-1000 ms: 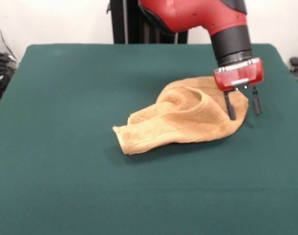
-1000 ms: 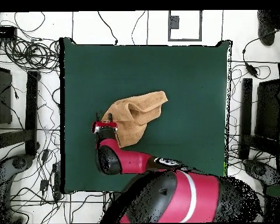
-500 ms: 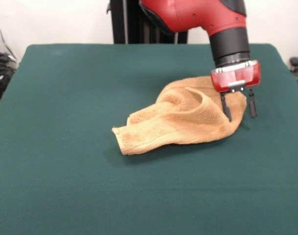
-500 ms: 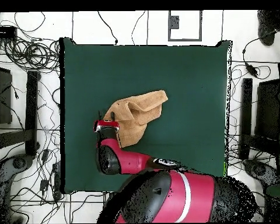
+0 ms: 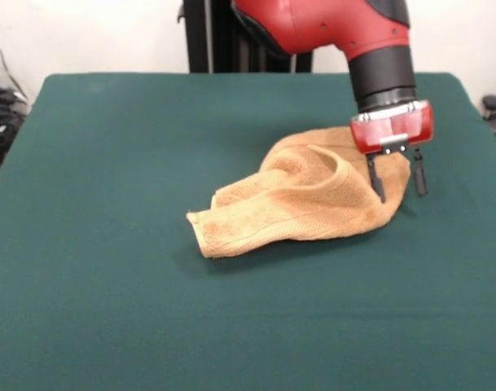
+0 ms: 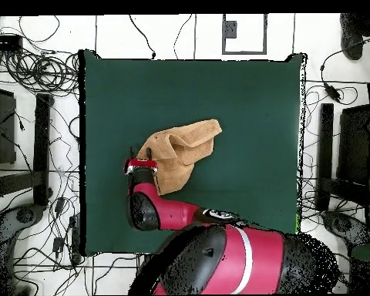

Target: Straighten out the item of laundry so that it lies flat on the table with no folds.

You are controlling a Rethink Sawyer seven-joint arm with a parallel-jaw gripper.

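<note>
The item of laundry point(image 5: 313, 195) is an orange-tan towel lying bunched and folded over itself on the green table point(image 5: 109, 285). In the front view it spreads from a lower left corner up to a raised hump at the right. My gripper point(image 5: 398, 189) hangs open over the towel's right edge, one finger in front of the cloth and the other just past it, holding nothing. From overhead, the towel point(image 6: 180, 150) lies left of the table's centre, with the gripper point(image 6: 139, 162) at its lower left end.
Cables and dark equipment point(image 6: 26, 116) crowd the floor around the table on both sides in the overhead view. The red arm point(image 6: 219, 254) covers the table's lower edge there.
The gripper has shifted slightly left along the towel's right edge since a second ago. It has held still over the last half second. The towel lies the same.
</note>
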